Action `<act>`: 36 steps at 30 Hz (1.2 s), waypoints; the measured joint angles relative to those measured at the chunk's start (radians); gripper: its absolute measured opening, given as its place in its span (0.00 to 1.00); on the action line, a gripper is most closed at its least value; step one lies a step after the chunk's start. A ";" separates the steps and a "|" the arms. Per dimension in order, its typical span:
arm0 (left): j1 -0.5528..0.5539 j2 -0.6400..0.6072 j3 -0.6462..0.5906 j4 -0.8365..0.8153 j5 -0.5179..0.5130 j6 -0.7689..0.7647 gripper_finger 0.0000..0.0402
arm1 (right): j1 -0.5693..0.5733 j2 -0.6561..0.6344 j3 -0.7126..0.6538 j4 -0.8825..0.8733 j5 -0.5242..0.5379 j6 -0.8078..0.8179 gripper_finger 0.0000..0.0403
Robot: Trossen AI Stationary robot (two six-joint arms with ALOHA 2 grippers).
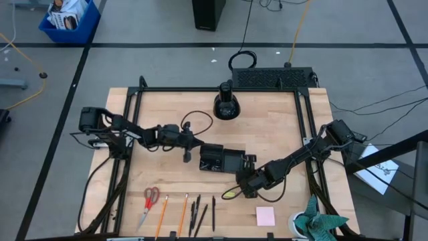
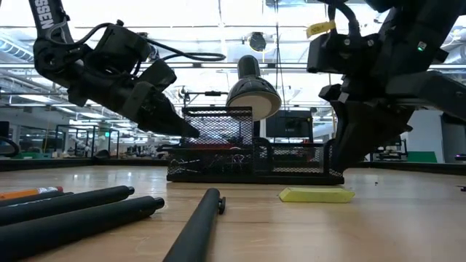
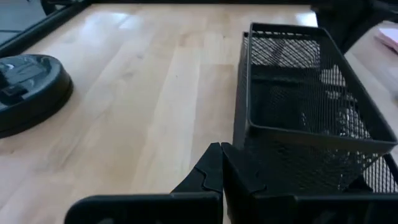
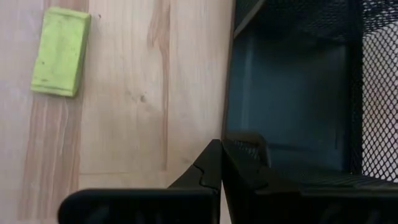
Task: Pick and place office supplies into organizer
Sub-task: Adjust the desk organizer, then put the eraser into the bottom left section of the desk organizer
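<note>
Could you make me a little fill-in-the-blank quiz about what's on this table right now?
1. The scissors at the table's front edge have ___ handles.
2. The square sticky-note pad is ___ in colour.
3. The black mesh organizer sits between the left gripper and the ___ gripper.
4. In both wrist views, each gripper's fingers are ___.

Missing words: red; pink; right; shut
</note>
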 joint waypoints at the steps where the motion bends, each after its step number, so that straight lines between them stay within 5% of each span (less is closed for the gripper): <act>1: -0.001 0.000 0.000 -0.003 0.000 0.003 0.00 | 0.000 0.000 0.000 0.005 0.007 -0.003 0.00; 12: 0.000 -0.054 0.000 -0.042 -0.052 0.020 0.00 | -0.001 0.000 0.000 0.041 0.019 -0.027 0.00; 21: -0.015 -0.230 0.000 -0.181 -0.140 0.038 0.00 | -0.001 -0.039 0.004 0.093 0.022 -0.061 0.00; 36: -0.327 -0.643 -0.001 -0.474 -0.249 0.206 0.00 | 0.107 -0.244 0.071 0.180 0.100 -0.202 0.00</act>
